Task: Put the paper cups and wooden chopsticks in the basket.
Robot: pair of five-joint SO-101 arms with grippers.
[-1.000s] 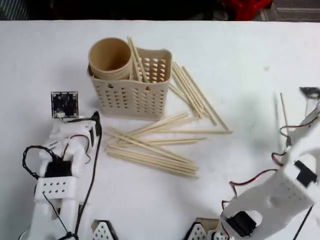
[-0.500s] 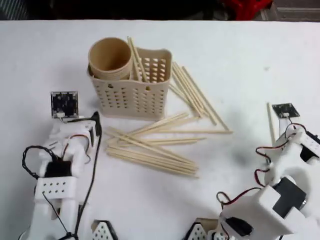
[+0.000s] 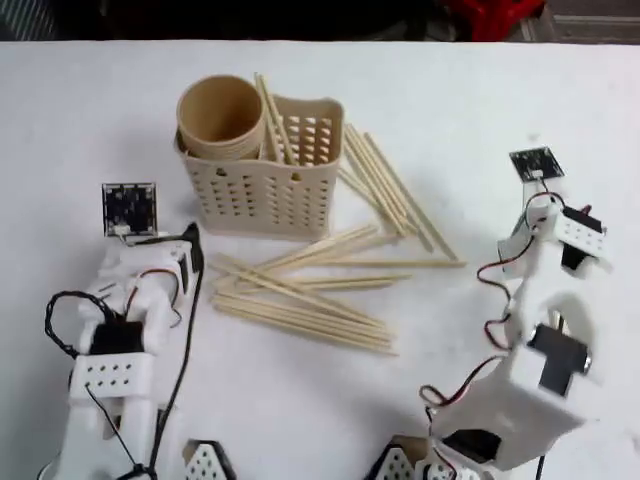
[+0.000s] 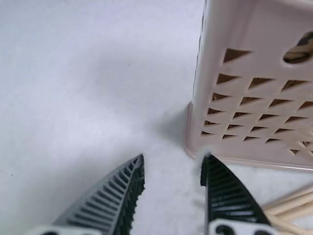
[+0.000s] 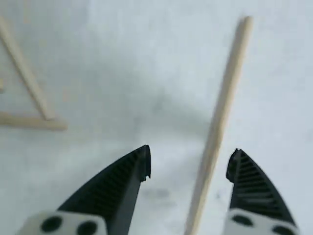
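1. As the right arm (image 3: 545,330) swings in from the right edge of the bench (image 3: 480,110) and stretches forward within the last second, the right gripper (image 5: 191,149) now stands released. Its jaws are wide apart and clamp nothing.
2. Between these jaws runs a single chopstick (image 5: 222,117), flat on the bench and nearer to one jaw than to the other. In the high view this stick lay in the open a moment ago; now the arm covers it.
3. I judge that the arm is lining up for a grasp. The jaws straddle the stick but are not yet closed, so the pick is prepared and not done.
4. The left gripper (image 4: 173,159) is also released and empty. It rests just beside the lower corner of the basket (image 3: 265,195), and the left arm (image 3: 120,320) does not change its place.
5. The paper cups (image 3: 220,115) stand stacked inside the basket at one end, with a few chopsticks (image 3: 275,120) leaning next to them. This part looks finished, and it is the same as before.
6. The loose chopsticks (image 3: 300,300) lie in a heap in front of the basket, and a second fan (image 3: 385,185) lies at its side. Neither has moved, so most of the work remains.
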